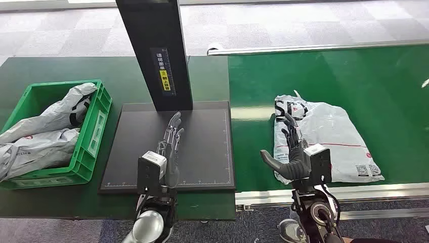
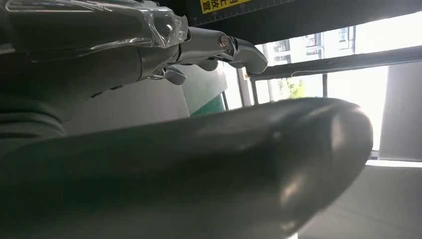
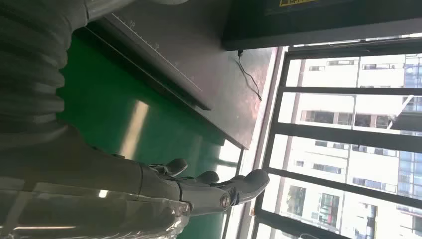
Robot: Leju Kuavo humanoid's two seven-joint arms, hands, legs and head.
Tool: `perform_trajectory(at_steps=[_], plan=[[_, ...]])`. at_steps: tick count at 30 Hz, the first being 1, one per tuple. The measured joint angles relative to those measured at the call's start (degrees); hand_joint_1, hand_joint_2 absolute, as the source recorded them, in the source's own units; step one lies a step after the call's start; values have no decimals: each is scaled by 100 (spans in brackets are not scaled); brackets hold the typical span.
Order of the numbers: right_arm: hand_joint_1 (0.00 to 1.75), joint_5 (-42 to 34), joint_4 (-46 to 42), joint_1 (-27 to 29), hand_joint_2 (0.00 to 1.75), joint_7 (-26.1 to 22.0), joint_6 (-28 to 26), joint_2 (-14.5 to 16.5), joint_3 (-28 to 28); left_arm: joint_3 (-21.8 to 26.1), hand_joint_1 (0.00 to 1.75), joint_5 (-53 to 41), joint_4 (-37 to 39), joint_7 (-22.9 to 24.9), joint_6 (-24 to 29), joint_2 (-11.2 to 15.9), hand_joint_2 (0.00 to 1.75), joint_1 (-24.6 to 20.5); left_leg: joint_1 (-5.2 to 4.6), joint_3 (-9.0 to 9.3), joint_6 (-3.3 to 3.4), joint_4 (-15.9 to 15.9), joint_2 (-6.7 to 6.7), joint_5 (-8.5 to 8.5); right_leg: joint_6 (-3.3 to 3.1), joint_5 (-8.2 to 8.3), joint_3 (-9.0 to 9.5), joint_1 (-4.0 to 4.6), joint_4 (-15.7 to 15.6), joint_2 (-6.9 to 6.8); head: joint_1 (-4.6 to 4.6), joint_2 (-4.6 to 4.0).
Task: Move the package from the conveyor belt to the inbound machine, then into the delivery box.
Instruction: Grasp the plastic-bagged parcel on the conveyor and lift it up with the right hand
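Observation:
A white plastic package [image 1: 329, 139] with black print lies flat on the green conveyor belt [image 1: 324, 76]. My right hand [image 1: 291, 152] hovers over the package's left edge, fingers stretched forward and thumb out to the left, holding nothing. My left hand [image 1: 171, 144] is held flat over the black plate of the inbound machine [image 1: 202, 147], fingers straight and apart. The machine's dark column [image 1: 157, 50] rises behind the plate. The green delivery box [image 1: 93, 136] stands at the left with grey packages [image 1: 40, 134] inside. In the right wrist view the fingers [image 3: 209, 186] reach over the green belt.
The belt's metal rail [image 1: 354, 195] runs along the near edge, just beyond my right forearm. A dark green table [image 1: 50, 68] carries the box and the machine. Grey carpet floor [image 1: 303, 23] lies beyond the belt. Windows show in both wrist views.

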Motion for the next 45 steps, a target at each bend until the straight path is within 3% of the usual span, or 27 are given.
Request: perform_trajectory(at_steps=[13,25,34,36,39,42,45], plan=[[0,44,71,-128,175,3,-2,14,-82,-343,0,482,334,-50,-192,-69,0,-355,0,0,0,0,0,0,0,0,0,0,0,0,-1,1],[0,74,80,-127,175,8,-12,23,-126,-422,0,559,470,-50,-225,-101,0,-414,0,0,0,0,-1,0,0,0,-1,0,0,0,-1,1],[0,209,105,-126,175,8,-5,51,-216,-602,0,945,696,-25,-258,-325,0,-699,0,-2,0,0,-1,0,0,0,0,0,0,0,-1,1],[0,255,141,-151,175,8,-4,67,-219,-604,0,959,824,37,7,-354,0,-789,0,-4,0,0,0,0,0,0,0,0,0,0,-1,1],[0,367,244,-243,175,-9,-36,143,-198,-220,0,1159,1533,-292,493,-275,0,-1149,2,-1,0,-1,6,3,-3,2,0,3,3,4,-1,0],[0,429,408,-389,175,-23,-90,271,-134,482,0,1193,2356,-731,395,-156,0,-1539,4,4,-5,-1,7,15,-6,5,-1,4,9,6,-3,0],[0,464,526,-565,175,1,-118,401,-67,934,0,973,2770,-744,419,-136,0,-1705,5,3,-8,-1,4,20,-6,5,-1,5,14,5,-2,1]])
